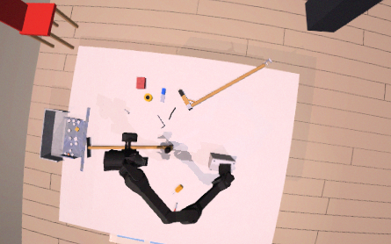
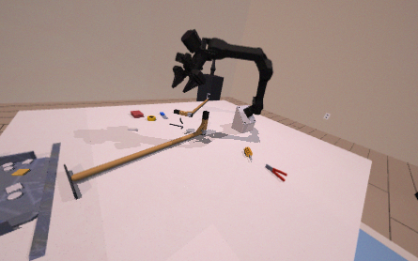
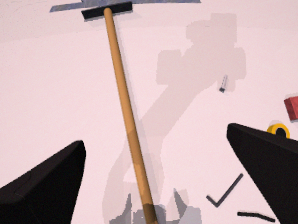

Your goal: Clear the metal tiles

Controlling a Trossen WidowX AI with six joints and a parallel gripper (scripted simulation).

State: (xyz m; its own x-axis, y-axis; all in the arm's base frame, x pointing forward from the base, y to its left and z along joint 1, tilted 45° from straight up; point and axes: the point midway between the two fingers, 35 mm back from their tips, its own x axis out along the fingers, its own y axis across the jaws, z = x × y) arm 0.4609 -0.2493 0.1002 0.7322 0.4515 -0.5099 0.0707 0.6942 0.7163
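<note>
The long scraper (image 1: pixel 105 147) (image 2: pixel 136 154) (image 3: pixel 121 85) lies on the table, its dark cross blade just short of the steel bench plate (image 1: pixel 80 147) (image 2: pixel 29 202). Its angled grip (image 2: pixel 205 123) stands up at the other end. Several pale tiles and an orange tile (image 1: pixel 76 129) (image 2: pixel 21 172) lie spread on the plate. The catch box (image 1: pixel 53 133) is at the plate's far end; I cannot make out its contents. My gripper (image 2: pixel 181 88) (image 3: pixel 158 139) is open and empty, high above the scraper's handle, which runs between the fingers in the wrist view without being touched.
A second long wooden tool (image 1: pixel 228 84) with a small metal tip lies at the back. A red block (image 1: pixel 141 82), a yellow ring (image 1: pixel 148 97), a blue item (image 1: pixel 163 91) and a hex key (image 3: pixel 227 191) lie beside the scraper. Red pliers (image 2: pixel 278 171) and an orange item (image 2: pixel 248 151) lie on the other side.
</note>
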